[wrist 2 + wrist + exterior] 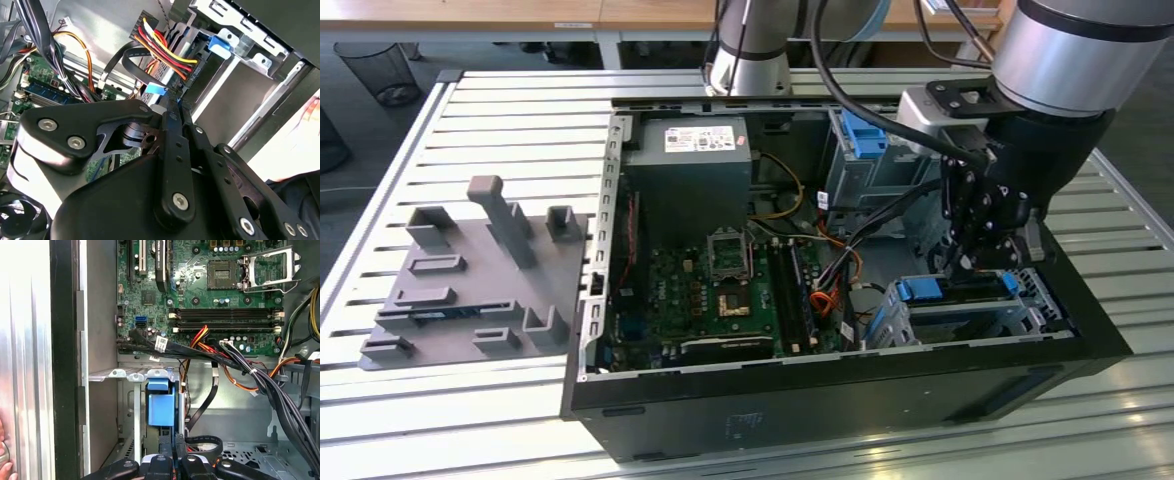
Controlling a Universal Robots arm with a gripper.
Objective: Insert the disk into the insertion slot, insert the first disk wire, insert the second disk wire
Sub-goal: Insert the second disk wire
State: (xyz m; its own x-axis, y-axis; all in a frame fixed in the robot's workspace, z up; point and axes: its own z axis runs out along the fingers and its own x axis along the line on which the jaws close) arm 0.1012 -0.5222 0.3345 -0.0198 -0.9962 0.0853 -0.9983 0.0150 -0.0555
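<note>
Open computer case (854, 390) lies on its side on the slatted worktop (494, 110). Arm reaches into the corner of the case at the exterior view's right. The claw (983, 262) sits low there, directly above the insertion slot (901, 318), a low silver perforated cage. The disk (961, 295) lies inside that slot just under the claw; its blue carrier shows at the edge.

In the second wrist view the claw (176, 102) has its two black fingers (170, 125) pressed together at the tips, closed, with a flat blue connector (155, 89) just beyond the tips. Whether they pinch that connector cannot be told. A bundle of red, yellow and black wires (165, 52) runs to a plug just past it.

In the first wrist view the claw (172, 442) sits right below a blue plastic tab (161, 407) between silver cage rails (132, 374). Beyond it: the green motherboard (200, 285) and black cables (260, 385).

Further from the claw, a taller grey cage with a blue clip (865, 135) and a grey fixture block (467, 280) on the worktop.
</note>
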